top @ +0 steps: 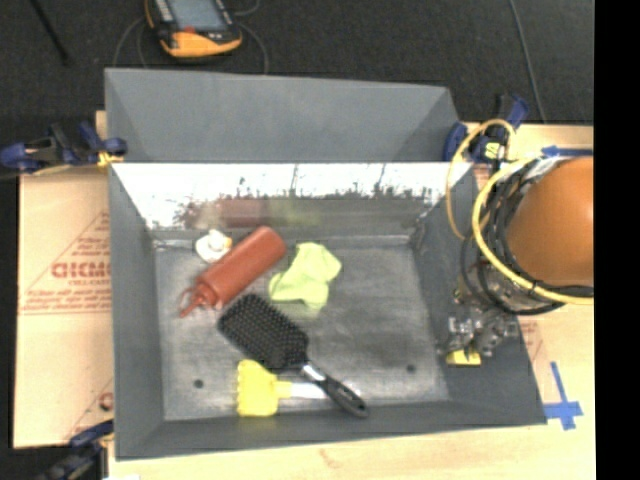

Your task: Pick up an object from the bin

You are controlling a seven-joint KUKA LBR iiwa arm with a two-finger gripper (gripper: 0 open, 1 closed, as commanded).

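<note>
1. The hand [470, 336] hangs over the right sloped wall of the bin [300, 128], under the arm's orange cover [560, 233]. It is off to the side of the flat floor.
2. Hand state: can't tell how open it is from this angle. Nothing from the bin can be made out in it.
3. No object sits under the hand. All items lie left of it, in the floor's left and middle part.
4. Nearest: a black brush [265, 330], lying diagonally with its handle end toward the front right. A green cloth [306, 276] lies just behind the brush head.
5. Further left: a red bottle [238, 268] on its side, nozzle toward the front left, with a small white piece [211, 245] beside its back-left side. A yellow piece [256, 388] sits at the front, just beside the brush handle.
6. Handling, as a judgement:
   - Brush: stiff and light. Take it across the handle or neck; the bristle head is likely too wide.
   - Cloth: soft and very light. Pinch a raised fold; it may drape or snag the brush.
   - Bottle: round, smooth plastic that may roll or slip. Grip across the body mid-length.
7. Best bet looks like the brush handle: closest, narrow, clear on its right side.
</note>
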